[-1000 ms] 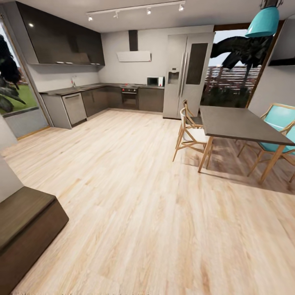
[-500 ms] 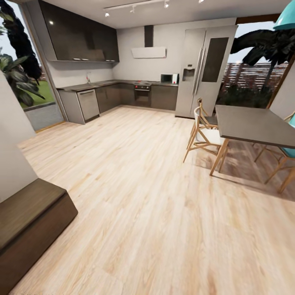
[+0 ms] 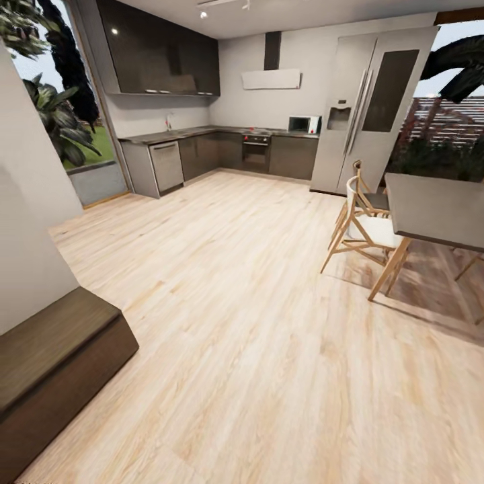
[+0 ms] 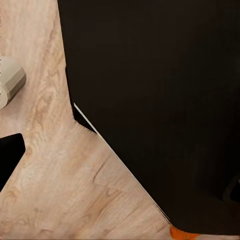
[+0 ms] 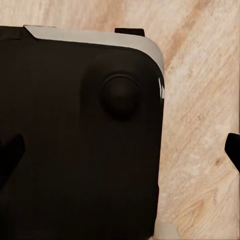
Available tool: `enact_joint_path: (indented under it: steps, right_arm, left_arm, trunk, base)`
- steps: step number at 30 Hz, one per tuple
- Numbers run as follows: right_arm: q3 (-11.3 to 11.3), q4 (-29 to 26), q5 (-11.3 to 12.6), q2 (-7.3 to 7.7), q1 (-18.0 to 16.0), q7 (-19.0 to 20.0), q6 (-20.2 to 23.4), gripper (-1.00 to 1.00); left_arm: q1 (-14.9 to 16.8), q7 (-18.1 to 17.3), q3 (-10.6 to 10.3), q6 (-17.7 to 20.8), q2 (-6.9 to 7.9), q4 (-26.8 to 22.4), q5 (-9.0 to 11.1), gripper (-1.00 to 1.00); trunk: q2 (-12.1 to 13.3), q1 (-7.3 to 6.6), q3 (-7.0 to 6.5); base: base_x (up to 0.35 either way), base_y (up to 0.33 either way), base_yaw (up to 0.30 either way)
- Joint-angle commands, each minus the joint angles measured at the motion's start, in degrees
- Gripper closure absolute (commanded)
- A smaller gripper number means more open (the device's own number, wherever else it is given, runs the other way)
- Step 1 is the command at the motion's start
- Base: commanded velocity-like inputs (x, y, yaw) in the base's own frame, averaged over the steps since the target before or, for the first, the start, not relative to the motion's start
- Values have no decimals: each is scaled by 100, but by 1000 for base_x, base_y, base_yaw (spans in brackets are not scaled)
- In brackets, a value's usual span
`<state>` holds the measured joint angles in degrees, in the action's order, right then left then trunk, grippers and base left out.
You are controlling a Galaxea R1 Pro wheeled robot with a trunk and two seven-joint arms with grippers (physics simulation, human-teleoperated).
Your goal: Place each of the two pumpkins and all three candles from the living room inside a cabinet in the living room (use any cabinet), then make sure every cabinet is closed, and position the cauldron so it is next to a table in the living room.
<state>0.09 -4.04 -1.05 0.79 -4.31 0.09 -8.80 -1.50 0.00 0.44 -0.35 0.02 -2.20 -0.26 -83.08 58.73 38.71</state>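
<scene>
One cabinet [image 3: 54,363] is seen at the lower left of the head view, on the wood floor [image 3: 255,323]. One table [image 3: 437,208] and two chairs [image 3: 366,225] are seen at the right. Neither gripper's state can be determined; a black body [image 4: 160,100] is seen in the left wrist view.

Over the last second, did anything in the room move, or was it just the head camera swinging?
Just the camera: it swung left, so the fridge, dining table and chairs slid rightward in view and the dark cabinet shows more. Nothing was grasped or released; furniture kept its places.
</scene>
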Motion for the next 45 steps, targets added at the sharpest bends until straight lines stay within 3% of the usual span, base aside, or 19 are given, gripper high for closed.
enact_joint_path:
  steps: [1,10,23,32,45]
  right_arm:
    - [2,0,0,0,-1,0,1,-100]
    - [23,0,0,-6,-5,0,-5,-100]
    - [26,0,0,-9,-2,0,-7,-100]
    - [18,0,-187,-13,-3,0,-7,-100]
    - [21,0,-216,-11,-3,0,-10,-100]
  left_arm:
    - [0,0,0,0,3,0,0,-100]
    - [0,0,0,0,-10,0,0,-100]
    - [0,0,0,0,-10,0,0,-100]
    - [0,0,0,0,7,0,5,-100]
    - [0,0,5,0,7,0,9,-100]
  trunk:
    - [0,0,7]
    - [0,0,71]
    - [0,0,163]
    - [0,0,210]
    - [0,0,252]
  base:
    - [263,-3,202]
    - [267,-27,202]
    - [252,-218,203]
    - [38,-39,245]
    - [1,-1,252]
